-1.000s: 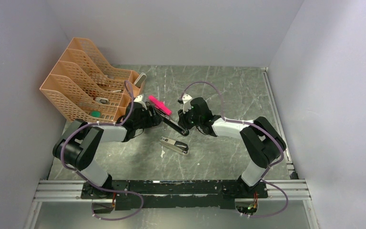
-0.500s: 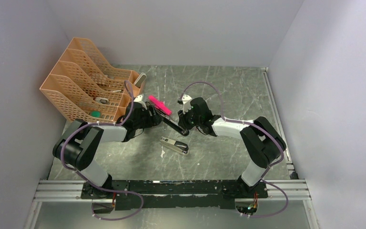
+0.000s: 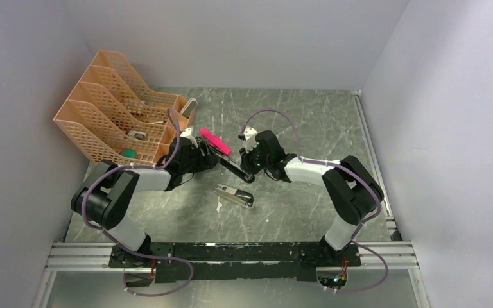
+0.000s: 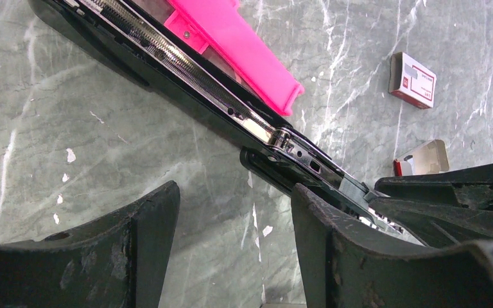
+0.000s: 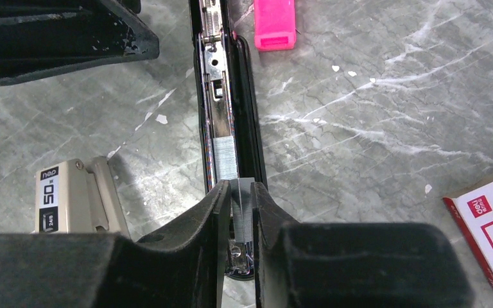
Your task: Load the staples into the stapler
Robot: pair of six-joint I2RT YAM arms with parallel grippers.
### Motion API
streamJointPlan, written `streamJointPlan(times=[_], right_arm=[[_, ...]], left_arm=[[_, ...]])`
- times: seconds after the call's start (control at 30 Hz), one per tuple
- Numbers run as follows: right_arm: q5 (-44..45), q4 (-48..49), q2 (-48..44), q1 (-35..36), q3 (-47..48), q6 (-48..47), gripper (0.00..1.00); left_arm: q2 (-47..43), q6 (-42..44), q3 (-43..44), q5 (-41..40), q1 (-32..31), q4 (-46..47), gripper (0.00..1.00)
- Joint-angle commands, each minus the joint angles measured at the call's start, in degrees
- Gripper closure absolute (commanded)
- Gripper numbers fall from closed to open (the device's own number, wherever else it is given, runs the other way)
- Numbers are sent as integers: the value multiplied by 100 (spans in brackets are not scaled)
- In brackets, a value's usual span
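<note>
From above, the stapler (image 3: pixel 234 168) lies opened flat on the marble-patterned table (image 3: pixel 308 122), running diagonally between the two arms, with a pink piece (image 3: pixel 215 141) at its far end. The left gripper (image 3: pixel 204 157) sits at the left side of it and the right gripper (image 3: pixel 249 168) is over its near end. How wide either pair of fingers stands cannot be told from here. A smaller silver-and-black stapler (image 3: pixel 234 196) lies nearer the bases, and an orange file rack (image 3: pixel 122 122) stands at far left.

In the left wrist view, the left gripper (image 4: pixel 234 192) has its fingers (image 4: pixel 144 250) well apart, with only bare table between them. The stapler (image 4: pixel 167 70) stretches across just beyond the fingertips, its spring rail exposed and the pink piece (image 4: pixel 231 45) beside it. Whether the right-hand finger touches the stapler cannot be told. A white box (image 4: pixel 413 80) with red print lies farther off.

In the right wrist view, the right gripper (image 5: pixel 241 189) has its fingers (image 5: pixel 192 231) drawn close together, pinching a strip of staples (image 5: pixel 242 215) held on edge directly over the stapler (image 5: pixel 213 70). A second strip (image 5: pixel 224 157) lies in the silver rail just ahead of the fingertips. The white box (image 5: pixel 481 221) lies to the right.
</note>
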Motion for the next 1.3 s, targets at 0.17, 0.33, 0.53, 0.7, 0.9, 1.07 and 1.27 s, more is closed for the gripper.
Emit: streamJointPlan(times=[0.17,0.33,0.53,0.7,0.9,1.07,1.27], right_arm=[[-37,-149,86,-25,153,-105,71],[13,-179,90,-24,140,-102,76],[45,-167,-18,-26,125,-94,87],[59,-22,-200,-23,39,-64,92],[-21,110,-314,-20,-5,-24,93],[-64,205,-373,-25,-65,87,93],[336,211,-439,-32,-79,179,94]], left_arm=[[-120,83,1,-86,29,234,31],[-127,81,1,-83,33,250,32],[-137,80,1,-77,29,252,32],[-142,81,-8,-82,29,252,32],[-140,84,-8,-74,29,251,32],[-135,80,-8,-62,29,251,32],[-158,81,-8,-62,30,251,32]])
